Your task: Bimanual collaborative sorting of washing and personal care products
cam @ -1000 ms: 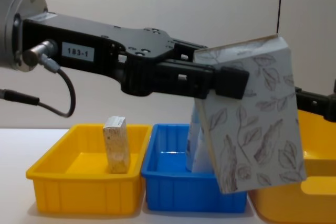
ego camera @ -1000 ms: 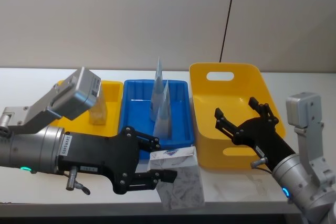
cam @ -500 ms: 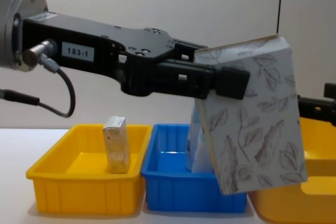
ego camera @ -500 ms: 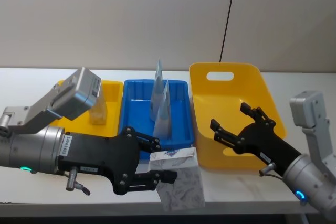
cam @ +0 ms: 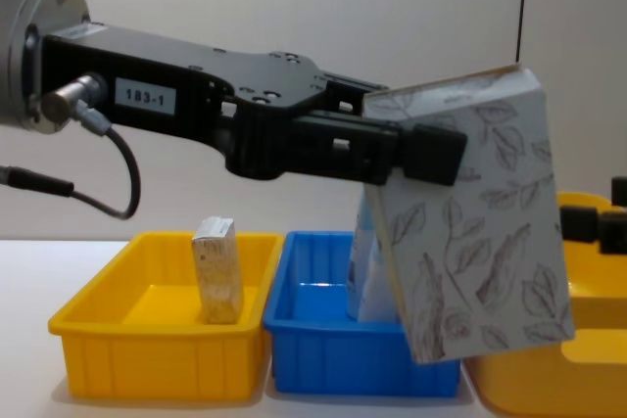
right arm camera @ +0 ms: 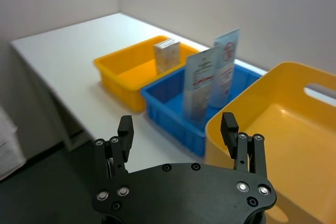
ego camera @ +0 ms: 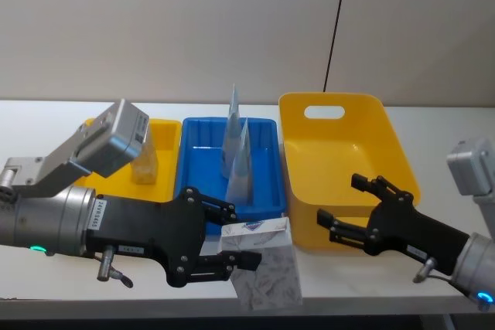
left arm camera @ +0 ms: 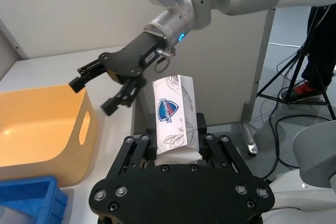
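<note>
Head view: our left gripper (ego camera: 241, 236) has its jaws closed on the white pack (ego camera: 267, 280), at the near edge of the surface (ego camera: 46, 113), in front of the blue bin (ego camera: 203, 144). Our right gripper (ego camera: 338, 200) hovers with jaws spread before the yellow basket (ego camera: 340, 152).

Left wrist view: the pack stands upright between the jaws.

Right wrist view: we see tubes (right arm camera: 202, 87) upright in the blue bin and a tan pack (right arm camera: 167, 53) in the yellow bin (right arm camera: 123, 72).

Chest view: the white pack hangs tilted, off the surface.
</note>
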Controlling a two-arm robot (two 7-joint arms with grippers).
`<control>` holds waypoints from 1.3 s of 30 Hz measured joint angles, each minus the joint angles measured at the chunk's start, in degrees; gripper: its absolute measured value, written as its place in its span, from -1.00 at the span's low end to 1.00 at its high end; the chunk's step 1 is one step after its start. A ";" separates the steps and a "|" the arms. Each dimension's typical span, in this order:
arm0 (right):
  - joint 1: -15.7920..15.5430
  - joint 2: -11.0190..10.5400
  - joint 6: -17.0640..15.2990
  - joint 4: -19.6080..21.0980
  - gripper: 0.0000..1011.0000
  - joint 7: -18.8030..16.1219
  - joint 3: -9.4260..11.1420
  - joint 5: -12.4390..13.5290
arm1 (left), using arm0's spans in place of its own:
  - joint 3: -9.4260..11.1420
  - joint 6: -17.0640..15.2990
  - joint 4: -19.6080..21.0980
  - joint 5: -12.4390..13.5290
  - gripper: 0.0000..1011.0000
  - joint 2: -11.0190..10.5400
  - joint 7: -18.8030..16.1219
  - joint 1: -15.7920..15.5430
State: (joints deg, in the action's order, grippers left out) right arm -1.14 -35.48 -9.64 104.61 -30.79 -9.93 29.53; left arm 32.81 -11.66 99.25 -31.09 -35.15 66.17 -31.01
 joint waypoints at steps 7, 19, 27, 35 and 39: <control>-0.64 -4.72 -1.04 0.58 0.98 -6.33 0.79 2.65 | 0.00 0.00 0.00 0.00 -0.29 0.00 0.01 0.00; -1.67 -11.74 -1.02 1.45 0.98 -17.51 1.67 6.78 | 0.00 0.00 0.00 0.01 -0.29 0.00 0.01 0.00; -1.95 -14.91 -0.19 2.27 0.98 -23.80 1.73 9.22 | 0.00 0.00 0.00 0.01 -0.29 0.00 0.01 0.00; -2.05 -15.38 1.28 3.40 0.98 -27.56 1.30 11.72 | 0.00 0.00 0.00 0.01 -0.29 0.00 0.01 0.01; -2.30 -14.39 2.37 4.06 0.98 -27.35 1.04 12.31 | 0.00 0.00 0.00 0.01 -0.29 0.00 0.01 0.00</control>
State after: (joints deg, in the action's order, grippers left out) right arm -3.44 -49.87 -7.26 108.68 -58.14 -8.88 41.84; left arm 32.81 -11.65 99.25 -31.07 -35.15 66.18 -31.01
